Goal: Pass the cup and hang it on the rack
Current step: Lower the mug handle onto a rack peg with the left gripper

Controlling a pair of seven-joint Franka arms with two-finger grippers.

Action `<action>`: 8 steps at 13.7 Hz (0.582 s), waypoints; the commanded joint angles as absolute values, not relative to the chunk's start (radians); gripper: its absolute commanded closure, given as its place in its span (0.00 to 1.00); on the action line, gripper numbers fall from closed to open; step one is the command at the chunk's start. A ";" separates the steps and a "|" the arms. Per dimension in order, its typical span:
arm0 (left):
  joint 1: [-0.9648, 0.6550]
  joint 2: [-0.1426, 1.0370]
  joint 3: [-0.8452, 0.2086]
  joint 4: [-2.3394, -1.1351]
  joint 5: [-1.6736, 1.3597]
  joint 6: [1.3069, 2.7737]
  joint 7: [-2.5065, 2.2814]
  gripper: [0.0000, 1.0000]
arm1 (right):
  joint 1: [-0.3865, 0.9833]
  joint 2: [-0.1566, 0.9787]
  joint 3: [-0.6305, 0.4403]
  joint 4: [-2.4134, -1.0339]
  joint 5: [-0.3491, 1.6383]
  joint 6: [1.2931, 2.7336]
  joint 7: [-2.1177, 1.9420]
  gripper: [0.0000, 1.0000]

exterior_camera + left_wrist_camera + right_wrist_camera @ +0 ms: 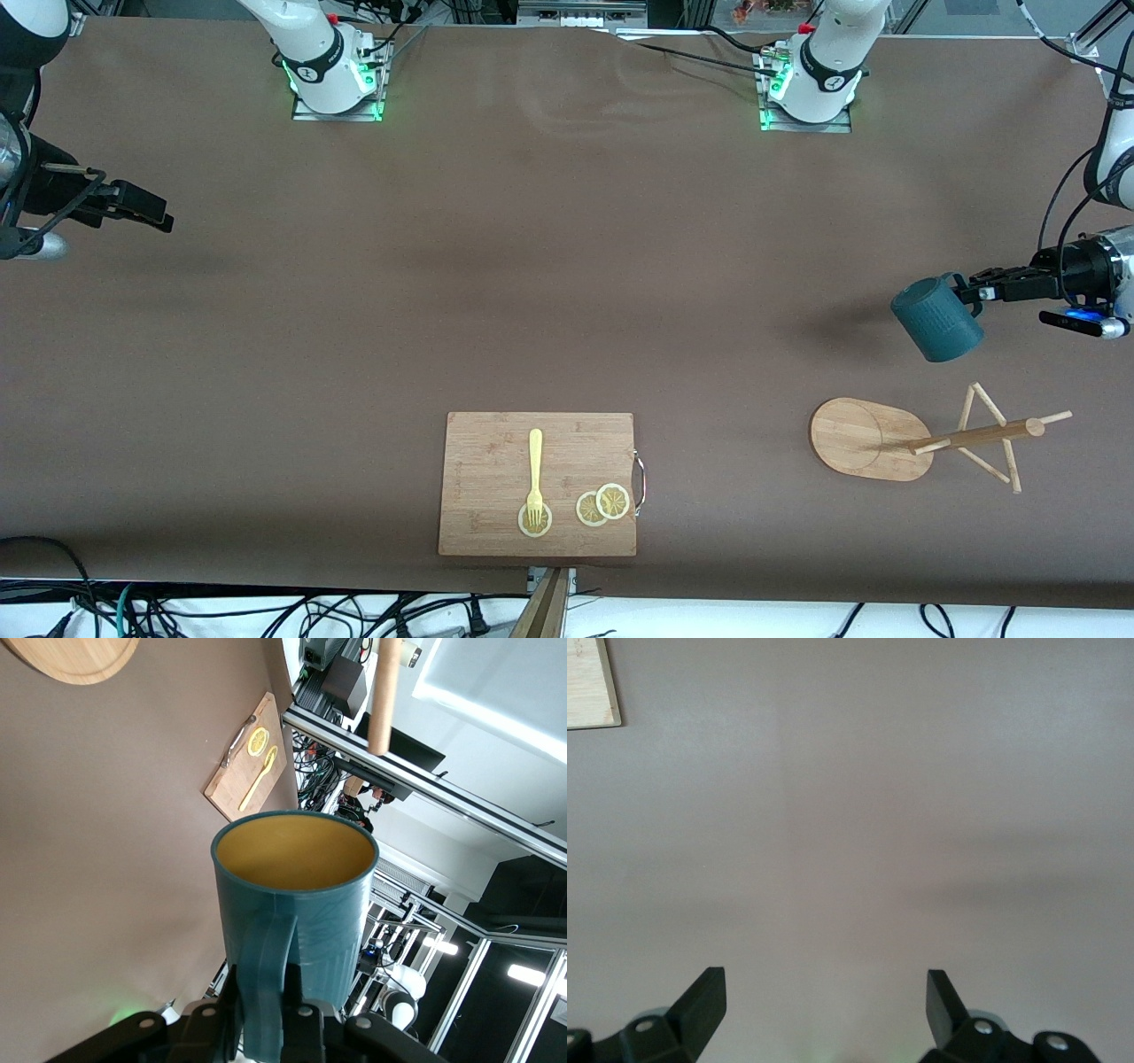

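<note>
The dark teal ribbed cup point(936, 319) hangs tilted in the air over bare tabletop at the left arm's end, close to the rack. My left gripper point(970, 292) is shut on its handle. In the left wrist view the cup point(297, 895) shows its tan inside, with the handle pinched in the left gripper point(266, 1010). The bamboo rack point(864, 437) stands on its oval base, its post point(974, 434) and thin pegs bare. One of the rack's pegs point(385, 695) also shows past the cup's mouth. My right gripper point(159, 217) waits open over the table at the right arm's end, and the right gripper point(824, 992) holds nothing.
A wooden cutting board point(496, 461) lies near the table's front edge in the middle, carrying a yellow fork point(535, 474) and lemon slices point(602, 505). The board point(248, 771) also shows in the left wrist view, and its corner point(586, 682) in the right wrist view.
</note>
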State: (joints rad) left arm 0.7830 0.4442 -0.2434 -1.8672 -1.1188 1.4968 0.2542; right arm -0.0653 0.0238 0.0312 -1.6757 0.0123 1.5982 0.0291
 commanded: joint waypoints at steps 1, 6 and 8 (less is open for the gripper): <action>0.796 0.497 -0.261 -1.798 -1.115 1.473 0.203 1.00 | -0.074 0.026 0.038 -1.654 0.026 1.575 0.029 0.00; 0.795 0.569 -0.261 -1.709 -1.120 1.468 0.155 1.00 | -0.074 0.026 0.038 -1.654 0.026 1.574 0.026 0.00; 0.795 0.575 -0.262 -1.692 -1.134 1.470 0.126 1.00 | -0.074 0.026 0.038 -1.654 0.038 1.572 0.025 0.00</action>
State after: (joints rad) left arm 0.7847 0.5504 -0.2482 -1.7436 -1.1203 1.4944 0.1687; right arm -0.0653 0.0238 0.0313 -1.6755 0.0167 1.5970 0.0290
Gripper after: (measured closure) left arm 0.793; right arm 0.000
